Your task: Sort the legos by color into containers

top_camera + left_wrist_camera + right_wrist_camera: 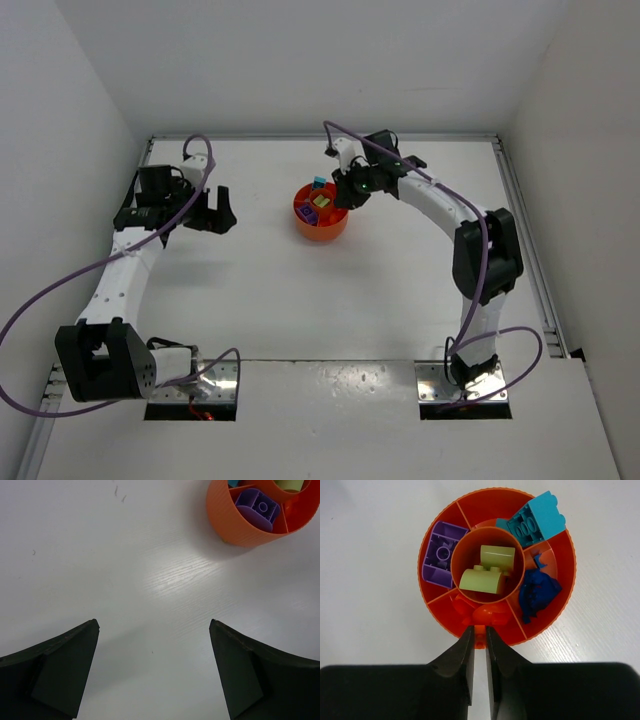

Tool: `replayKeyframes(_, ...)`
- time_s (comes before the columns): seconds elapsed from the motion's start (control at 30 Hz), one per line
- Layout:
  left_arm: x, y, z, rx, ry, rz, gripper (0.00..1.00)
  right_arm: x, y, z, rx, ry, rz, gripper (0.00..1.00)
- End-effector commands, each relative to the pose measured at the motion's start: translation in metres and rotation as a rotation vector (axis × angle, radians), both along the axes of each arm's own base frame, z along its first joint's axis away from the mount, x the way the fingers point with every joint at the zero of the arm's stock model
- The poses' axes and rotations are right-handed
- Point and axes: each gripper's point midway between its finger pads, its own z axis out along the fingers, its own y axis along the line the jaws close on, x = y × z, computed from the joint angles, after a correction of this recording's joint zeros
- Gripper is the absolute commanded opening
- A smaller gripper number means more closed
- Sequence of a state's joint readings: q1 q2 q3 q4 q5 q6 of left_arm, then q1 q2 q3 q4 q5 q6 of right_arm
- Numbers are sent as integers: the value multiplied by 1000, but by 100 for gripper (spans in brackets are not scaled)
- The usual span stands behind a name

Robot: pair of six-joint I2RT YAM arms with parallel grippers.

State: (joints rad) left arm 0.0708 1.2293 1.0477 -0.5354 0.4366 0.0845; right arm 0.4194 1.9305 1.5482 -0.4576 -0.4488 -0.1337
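The orange dish (490,505) sat just beyond the right gripper (479,629). It held green legos (482,577) in the centre, purple brick (440,555) left, cyan brick (537,519) and blue bricks (537,590) right. The jaws stood a thin slit apart; I couldn't tell whether they gripped anything. The left gripper (154,622) gaped wide, holding nothing.

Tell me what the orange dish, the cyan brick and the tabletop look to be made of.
Orange dish: moulded plastic, most likely; even colour, smooth outer wall, dull sheen.
Cyan brick: hard plastic, semi-gloss; crisp moulded studs and edges.
Tabletop: white with a faint wood-like grain and a glare patch; laminate or painted board, cannot tell which.
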Motion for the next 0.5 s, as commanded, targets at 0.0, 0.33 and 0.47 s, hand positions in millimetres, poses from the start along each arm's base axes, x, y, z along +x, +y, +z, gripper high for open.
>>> replayKeyframes(0.0,8,-4,12,-3,-44,7,99,9,11,2,31,-22,2,17)
replayKeyframes(0.33,8,-1,14,9,-53,21,99,7,21,10,37,-34,20,37)
replayKeyframes(0.47,10,-1,18,9,-62,21,99,8,19,14,35,-45,14,42)
